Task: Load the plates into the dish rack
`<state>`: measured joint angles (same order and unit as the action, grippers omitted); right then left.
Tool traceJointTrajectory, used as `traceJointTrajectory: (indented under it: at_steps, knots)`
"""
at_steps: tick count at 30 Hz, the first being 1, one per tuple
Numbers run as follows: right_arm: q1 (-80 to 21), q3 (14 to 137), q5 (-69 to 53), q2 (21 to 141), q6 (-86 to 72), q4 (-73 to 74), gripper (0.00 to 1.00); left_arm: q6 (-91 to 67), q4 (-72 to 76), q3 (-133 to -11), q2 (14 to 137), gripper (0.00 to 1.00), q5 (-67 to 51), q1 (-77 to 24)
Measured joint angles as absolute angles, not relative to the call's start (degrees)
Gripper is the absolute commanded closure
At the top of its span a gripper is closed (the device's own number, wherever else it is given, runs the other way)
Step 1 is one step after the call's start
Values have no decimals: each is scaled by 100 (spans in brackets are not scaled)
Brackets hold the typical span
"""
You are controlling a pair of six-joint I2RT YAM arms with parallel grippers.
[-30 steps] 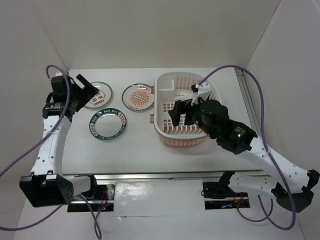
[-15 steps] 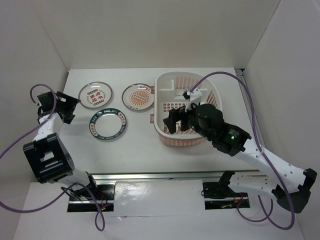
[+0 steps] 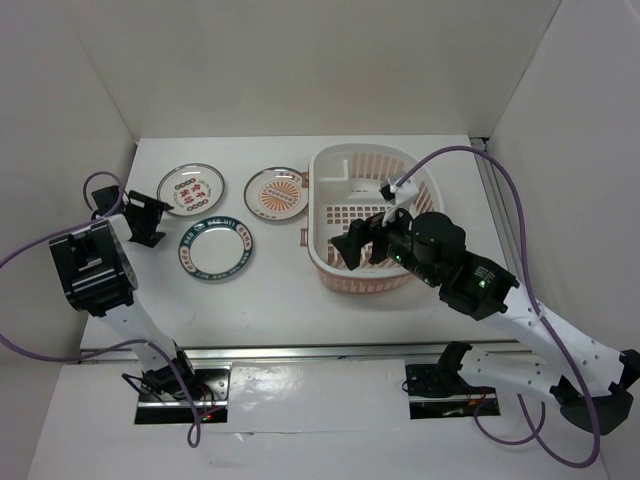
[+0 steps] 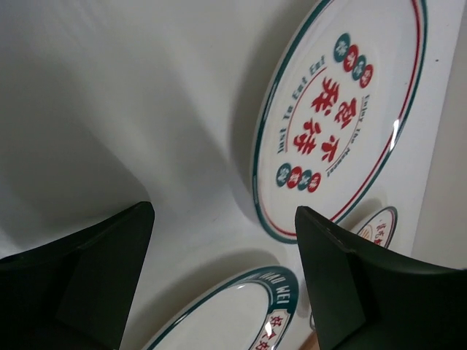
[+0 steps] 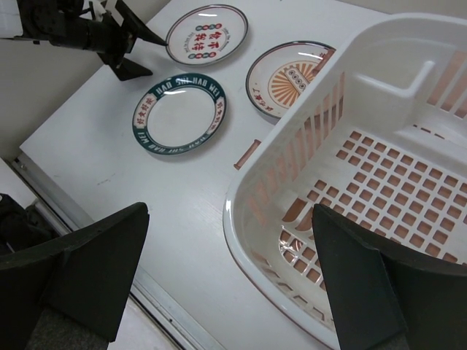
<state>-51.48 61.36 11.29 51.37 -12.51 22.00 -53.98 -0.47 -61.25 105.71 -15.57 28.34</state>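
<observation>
We find the left gripper (image 3: pixel 149 220) at the far left of the bench (image 3: pixel 280 290), its jaws spread wide with nothing between them. It sits low, just beside the left edge of the red-motif plate (image 3: pixel 191 190); its wrist view shows that plate (image 4: pixel 339 109) lying flat ahead of the open fingers (image 4: pixel 109 270). We cannot tell whether a fingertip touches the rim. The teal-rimmed plate (image 3: pixel 216 248) lies flat nearer the arms, close to the red one but apart from it. The orange sunburst plate (image 3: pixel 276 193) lies flat to the right, near the left wall of the dish rack (image 3: pixel 362 277). All three plates rest on the bench, outside the rack. The right gripper (image 3: pixel 360 243) hangs over the rack's near left rim (image 5: pixel 235 211), jaws spread wide, holding nothing.
</observation>
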Motion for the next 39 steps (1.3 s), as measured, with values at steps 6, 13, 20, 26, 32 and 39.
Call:
traceJointTrajectory:
  at_steps: [6, 13, 20, 26, 32, 39]
  knots:
    - [-5151, 6119, 1114, 5223, -1251, 2176, 0, -5527, 336, -6611, 11118, 18, -1669, 2742]
    - [-5151, 6062, 1111, 5345, -1253, 2088, 0, -5610, 451, -7039, 11520, 32, -1634, 2565]
    - [-5170, 6058, 1116, 5389, -1262, 2012, 0, -5747, 290, -7306, 11830, 100, -1562, 2519]
    - [-5199, 6027, 1135, 5404, -1299, 1984, 0, -5752, 117, -7592, 11955, 100, -1588, 2519]
    - [-5199, 5996, 1264, 5452, -1304, 1962, 0, -5763, 89, -7581, 11817, 100, -1730, 2519]
    - [-5028, 6233, 1122, 6204, -1280, 1800, 0, -5229, -760, -7360, 10278, 100, -1643, 2445]
